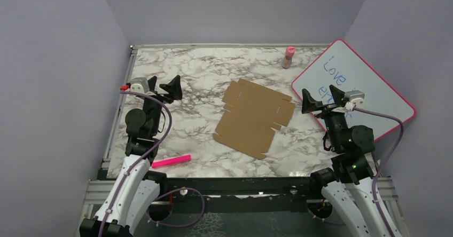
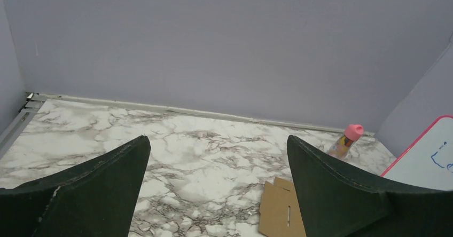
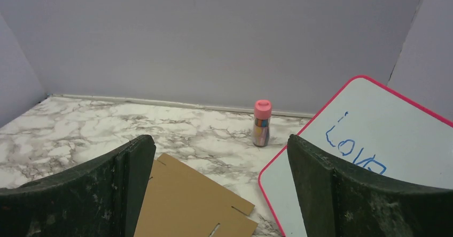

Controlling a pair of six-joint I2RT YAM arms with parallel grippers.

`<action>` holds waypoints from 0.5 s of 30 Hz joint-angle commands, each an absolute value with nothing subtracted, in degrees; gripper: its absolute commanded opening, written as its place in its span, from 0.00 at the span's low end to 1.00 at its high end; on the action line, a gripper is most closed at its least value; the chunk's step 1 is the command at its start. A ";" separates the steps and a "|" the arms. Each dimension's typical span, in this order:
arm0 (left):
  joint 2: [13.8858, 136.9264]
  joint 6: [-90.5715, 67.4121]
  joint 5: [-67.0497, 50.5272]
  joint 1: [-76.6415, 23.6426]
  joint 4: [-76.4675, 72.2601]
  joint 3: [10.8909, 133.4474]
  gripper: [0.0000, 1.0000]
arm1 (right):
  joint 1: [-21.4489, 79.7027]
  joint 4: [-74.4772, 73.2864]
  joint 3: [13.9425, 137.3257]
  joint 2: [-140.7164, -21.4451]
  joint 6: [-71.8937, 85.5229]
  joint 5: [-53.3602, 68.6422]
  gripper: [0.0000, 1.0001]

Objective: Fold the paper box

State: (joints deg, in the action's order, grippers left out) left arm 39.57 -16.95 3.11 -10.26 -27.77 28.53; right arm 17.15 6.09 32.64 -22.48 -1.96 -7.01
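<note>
The paper box (image 1: pixel 254 118), a flat brown cardboard sheet with tabs and slits, lies unfolded on the marbled table (image 1: pixel 197 71) between the left gripper (image 1: pixel 164 85) and the right gripper (image 1: pixel 321 97). Both stand wide open, holding nothing.

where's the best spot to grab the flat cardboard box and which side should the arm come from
Probably the notched flap edge of the paper box facing the right gripper, approached low from the right. The box lies flat and unfolded on the table, so nothing stands up to pinch; only an outer edge offers a hold, and that open gripper is nearest.
</note>
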 commanded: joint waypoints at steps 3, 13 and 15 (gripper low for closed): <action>40.47 -16.50 1.65 -10.57 -29.05 29.00 0.99 | 16.96 7.90 31.99 -22.43 -1.85 -7.67 1.00; 43.49 -13.08 -6.98 -10.55 -29.10 29.47 0.99 | 16.96 7.69 31.91 -22.46 -1.77 -7.45 1.00; 44.64 -11.91 -10.19 -10.55 -29.10 29.93 0.99 | 16.96 7.42 31.98 -22.26 -1.75 -7.18 1.00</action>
State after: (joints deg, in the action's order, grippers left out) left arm 43.16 -14.68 -2.66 -10.26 -27.77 28.53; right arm 17.15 6.15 32.60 -22.48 -1.98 -6.98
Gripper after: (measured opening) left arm 0.990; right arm 0.998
